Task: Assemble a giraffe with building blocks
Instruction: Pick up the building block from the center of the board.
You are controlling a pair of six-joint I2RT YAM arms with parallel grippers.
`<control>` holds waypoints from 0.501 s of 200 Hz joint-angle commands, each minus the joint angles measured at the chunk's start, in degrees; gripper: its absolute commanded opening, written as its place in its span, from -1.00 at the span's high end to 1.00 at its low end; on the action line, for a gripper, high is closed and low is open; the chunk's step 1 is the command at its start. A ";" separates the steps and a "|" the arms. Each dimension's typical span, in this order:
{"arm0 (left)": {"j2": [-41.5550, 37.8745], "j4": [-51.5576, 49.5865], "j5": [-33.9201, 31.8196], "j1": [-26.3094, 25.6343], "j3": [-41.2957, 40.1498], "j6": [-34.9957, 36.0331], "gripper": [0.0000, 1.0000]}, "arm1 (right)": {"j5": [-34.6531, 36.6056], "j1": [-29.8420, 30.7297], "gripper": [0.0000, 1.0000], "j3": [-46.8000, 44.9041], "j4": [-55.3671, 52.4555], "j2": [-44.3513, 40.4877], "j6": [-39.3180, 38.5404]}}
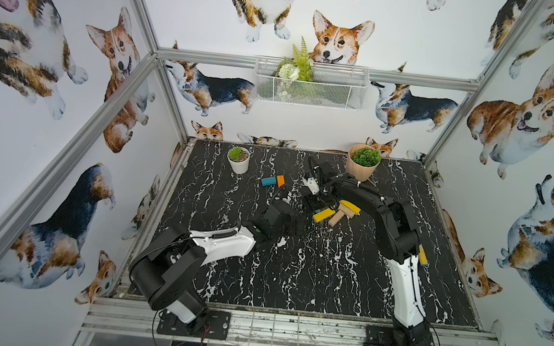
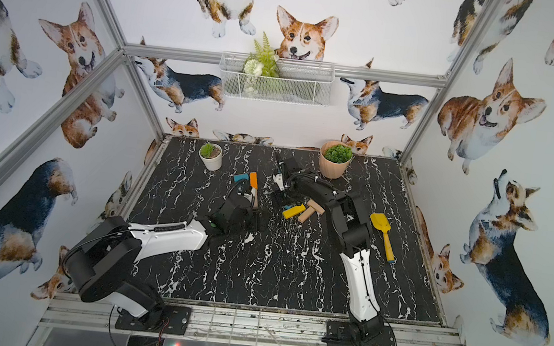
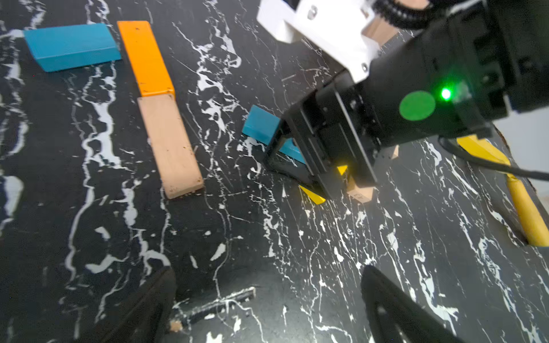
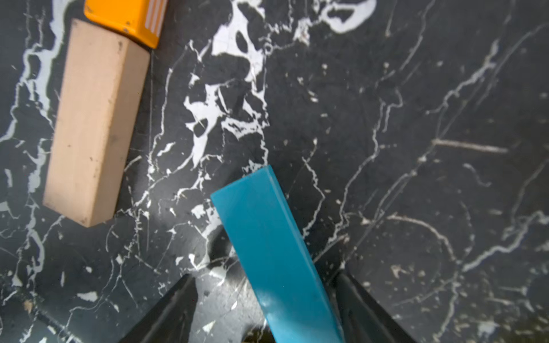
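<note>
A teal block lies on the black marble table between the fingers of my right gripper. One finger touches it and the other stands clear, so the jaws are open around it. Farther left, a teal block, an orange block and a tan block lie together, the orange and tan end to end. My left gripper hovers open and empty near them. A yellow block, a second yellow one and tan blocks lie in a loose pile beside the right gripper.
A white plant pot and a tan plant pot stand at the table's far edge. A yellow shovel-like tool lies to the right of the right arm. A wire basket hangs on the back wall.
</note>
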 commanded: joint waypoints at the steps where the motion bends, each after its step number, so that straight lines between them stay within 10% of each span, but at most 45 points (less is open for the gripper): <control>1: -2.33 -3.32 2.91 5.07 0.31 -1.75 -1.00 | 1.43 0.02 -0.28 0.02 -0.37 1.06 -1.77; 64: -5.26 -4.48 -2.10 12.94 -4.23 -6.57 -0.98 | 11.99 2.57 0.69 3.24 -5.19 1.96 2.57; 100: -6.33 -10.64 -9.71 13.90 -4.26 -7.63 -0.98 | 18.10 4.32 0.81 7.70 -9.52 0.53 10.49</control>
